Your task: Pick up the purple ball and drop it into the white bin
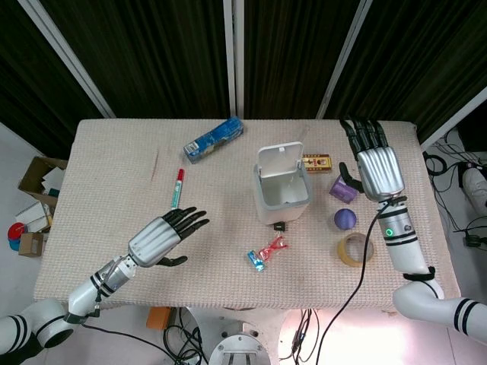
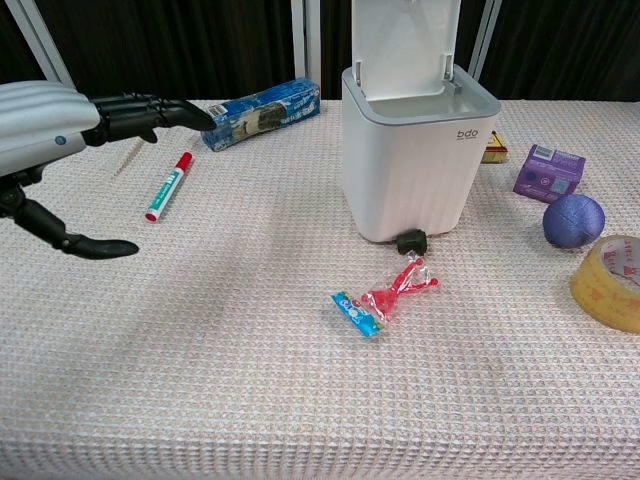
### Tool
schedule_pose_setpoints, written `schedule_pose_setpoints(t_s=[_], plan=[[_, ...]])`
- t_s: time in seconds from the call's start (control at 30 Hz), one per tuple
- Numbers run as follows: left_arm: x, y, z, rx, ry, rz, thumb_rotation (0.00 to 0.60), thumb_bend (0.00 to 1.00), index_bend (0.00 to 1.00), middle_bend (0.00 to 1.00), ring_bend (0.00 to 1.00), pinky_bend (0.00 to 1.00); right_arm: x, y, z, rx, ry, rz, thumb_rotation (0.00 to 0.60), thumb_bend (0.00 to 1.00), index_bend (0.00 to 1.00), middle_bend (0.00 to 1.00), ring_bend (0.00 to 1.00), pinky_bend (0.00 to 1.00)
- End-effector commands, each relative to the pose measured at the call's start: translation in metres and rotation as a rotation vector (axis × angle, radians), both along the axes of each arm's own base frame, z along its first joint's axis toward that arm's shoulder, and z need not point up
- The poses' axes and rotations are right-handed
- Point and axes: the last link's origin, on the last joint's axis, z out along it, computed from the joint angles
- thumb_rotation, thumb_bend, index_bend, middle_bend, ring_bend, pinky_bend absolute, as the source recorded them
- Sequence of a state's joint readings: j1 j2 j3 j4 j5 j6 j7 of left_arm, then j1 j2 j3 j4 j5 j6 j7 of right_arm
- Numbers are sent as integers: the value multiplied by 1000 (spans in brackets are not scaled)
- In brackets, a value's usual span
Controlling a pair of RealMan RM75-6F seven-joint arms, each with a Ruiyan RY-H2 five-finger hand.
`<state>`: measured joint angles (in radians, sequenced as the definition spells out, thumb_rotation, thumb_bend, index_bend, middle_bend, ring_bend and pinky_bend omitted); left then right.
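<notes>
Purple ball (image 1: 345, 219) untouched on bench (image 1: 114, 190), right of frame in head view, right of white bin (image 1: 282, 185), just above tape roll (image 1: 355, 249).
Right hand (image 1: 378, 171) above the ball in frame, fingers (image 1: 364, 134) extended, holding nothing. Left hand (image 1: 158, 239) lower left, fingers spread, holding nothing. Bin lid raised.

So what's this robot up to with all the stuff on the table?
It is meant to drop the purple ball into the white bin, whose lid stands open. Nothing is held yet. The right hand hovers open above the table just behind the ball, near a small purple box. The left hand hangs open on the other side, near a red marker.
</notes>
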<state>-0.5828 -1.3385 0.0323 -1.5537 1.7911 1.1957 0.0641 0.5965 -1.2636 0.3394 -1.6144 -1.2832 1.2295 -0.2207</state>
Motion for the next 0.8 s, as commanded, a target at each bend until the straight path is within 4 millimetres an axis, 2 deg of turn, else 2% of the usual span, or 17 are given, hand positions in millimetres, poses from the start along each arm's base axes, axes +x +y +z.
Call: schedule_pose_setpoints(t_s=[0.03,0.5,0.6,0.8], plan=[[0,0,-1,-4,2,2,503,222,66,65,71,226,0,0,1,-2,0,0,600,390,0,0,0,0],[-1,4,1,-5,-7,15,505,222,66,65,71,226,-11,3,2,-1,11,-12,600,390,0,0,0,0],[-4,5,5,7,-11,23,502,222,66,65,71,226,-19,10,4,14,28,-6,600,390,0,0,0,0],[-23,17,28,79,-44,94,509,222,66,65,71,226,-54,45,10,93,204,-7,600,359,0,0,0,0]])
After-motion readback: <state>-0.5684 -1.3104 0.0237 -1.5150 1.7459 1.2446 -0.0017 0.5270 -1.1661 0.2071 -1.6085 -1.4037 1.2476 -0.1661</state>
